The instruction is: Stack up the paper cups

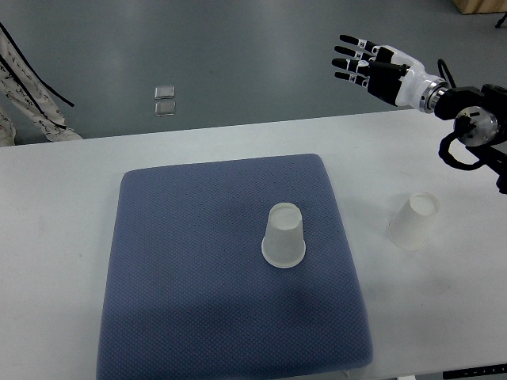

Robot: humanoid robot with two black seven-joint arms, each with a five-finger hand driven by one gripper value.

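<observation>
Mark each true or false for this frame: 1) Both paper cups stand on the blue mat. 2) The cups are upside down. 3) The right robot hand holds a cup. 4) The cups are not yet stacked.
1) False: one paper cup is on the blue mat; the other cup stands on the white table.
2) True.
3) False: the right robot hand is open and raised beyond the table's far edge, holding nothing.
4) True.
</observation>
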